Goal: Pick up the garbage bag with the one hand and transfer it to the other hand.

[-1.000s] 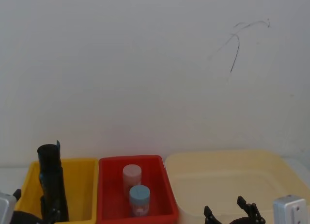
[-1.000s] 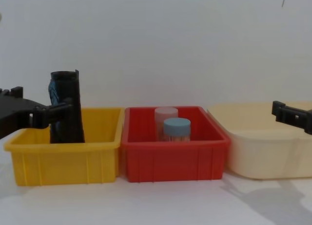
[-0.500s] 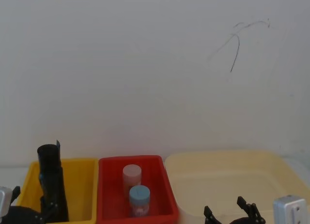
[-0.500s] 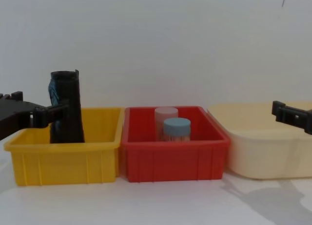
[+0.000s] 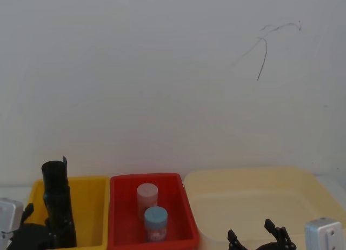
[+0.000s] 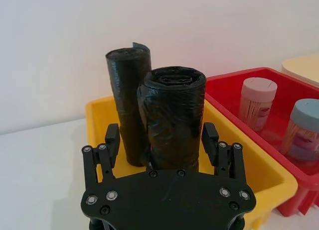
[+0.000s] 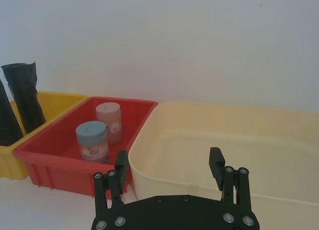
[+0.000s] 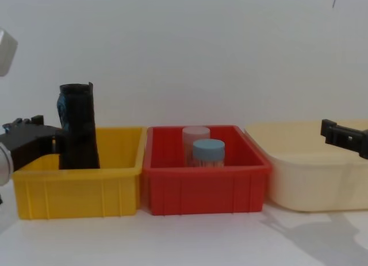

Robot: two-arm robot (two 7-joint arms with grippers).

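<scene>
Left gripper (image 6: 160, 133) hangs at the yellow bin (image 6: 97, 110), its fingers spread either side of the nearer garbage bag (image 6: 172, 115) and not yet pinching it. That roll stands upright in the bin, close against a second roll (image 6: 127, 85). One finger sits near that neighbour, so closing could snag or topple it. The crinkled film may also slip. Right gripper (image 7: 168, 160) hovers near the cream tub (image 7: 224, 135), fingers apart.
</scene>
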